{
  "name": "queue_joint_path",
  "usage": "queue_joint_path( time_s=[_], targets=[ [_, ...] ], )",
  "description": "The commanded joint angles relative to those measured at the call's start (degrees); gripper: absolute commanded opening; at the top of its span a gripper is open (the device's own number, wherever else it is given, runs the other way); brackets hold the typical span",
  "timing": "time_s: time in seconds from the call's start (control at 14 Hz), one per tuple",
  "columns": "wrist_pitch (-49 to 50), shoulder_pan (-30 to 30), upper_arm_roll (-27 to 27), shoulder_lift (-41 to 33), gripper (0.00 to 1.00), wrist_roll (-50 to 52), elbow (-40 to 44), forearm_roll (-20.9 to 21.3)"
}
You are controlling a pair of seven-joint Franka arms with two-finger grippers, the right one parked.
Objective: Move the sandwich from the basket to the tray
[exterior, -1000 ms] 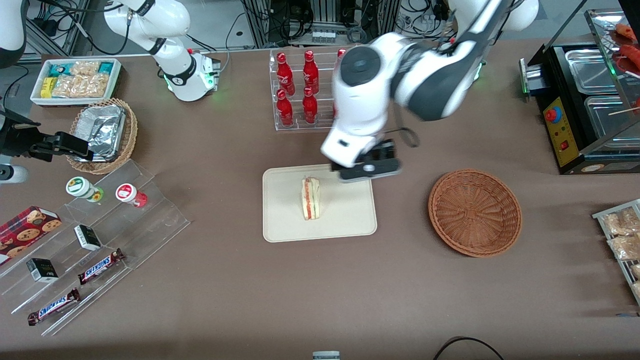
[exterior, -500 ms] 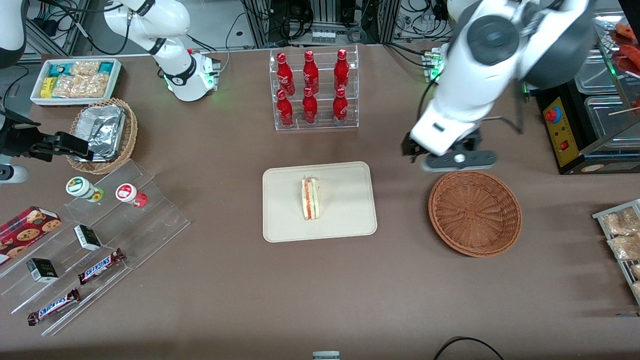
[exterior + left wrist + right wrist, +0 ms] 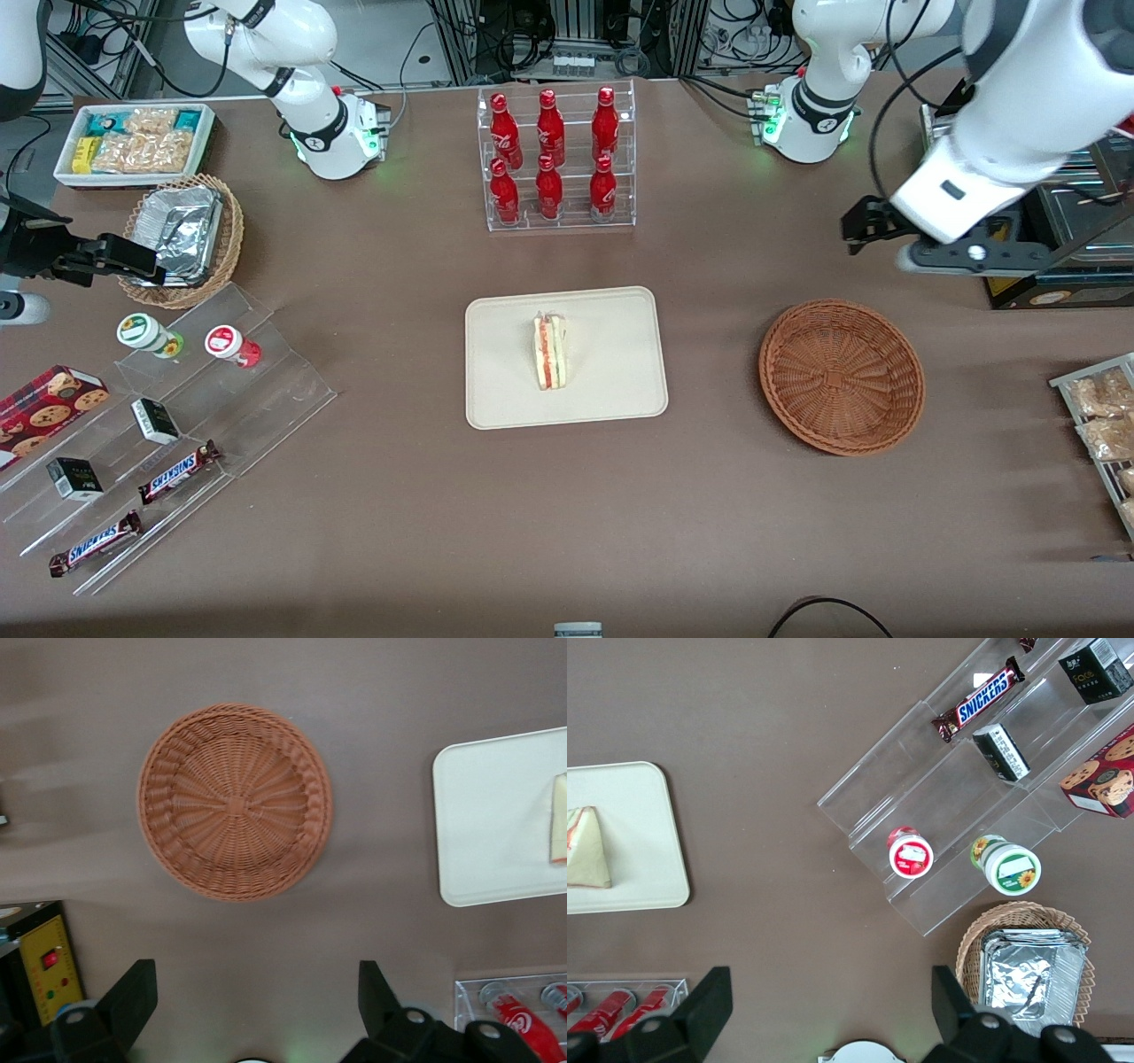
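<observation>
The sandwich (image 3: 550, 351) lies on the tray (image 3: 611, 390); the basket (image 3: 841, 376) is empty. The gripper (image 3: 257, 1010), raised near the basket toward the working arm's end, is seen with jaws open, holding nothing. Any retreat should be kept high.

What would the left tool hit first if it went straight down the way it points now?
Probably bare table. The left tool, open and empty, points down at brown tabletop just outside the basket rim, farther from the front camera than the basket. Depth is uncertain.

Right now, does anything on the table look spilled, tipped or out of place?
Nothing stands out. The sandwich lies on the tray, the basket sits upright and empty, and the open gripper hangs above the table, farther from the camera than the basket.
</observation>
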State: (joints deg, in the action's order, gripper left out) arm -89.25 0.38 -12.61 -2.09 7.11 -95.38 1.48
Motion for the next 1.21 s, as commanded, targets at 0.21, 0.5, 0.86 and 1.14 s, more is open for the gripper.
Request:
queue_joint_path(
  time_s=[0.21,0.5,0.86,1.14],
  targets=[
    [0.39,1.03,4.86,1.55,1.0,-3.77,2.46,-4.11],
    [-0.13,0.32,6.81,3.06,1.0,-3.24,3.62,-4.03],
    [-0.4,0.15,8.57,3.5,1.0,-3.86,4.15,-1.32],
    [-0.57,0.15,8.66,3.59,1.0,-4.12,4.15,0.89]
  ],
)
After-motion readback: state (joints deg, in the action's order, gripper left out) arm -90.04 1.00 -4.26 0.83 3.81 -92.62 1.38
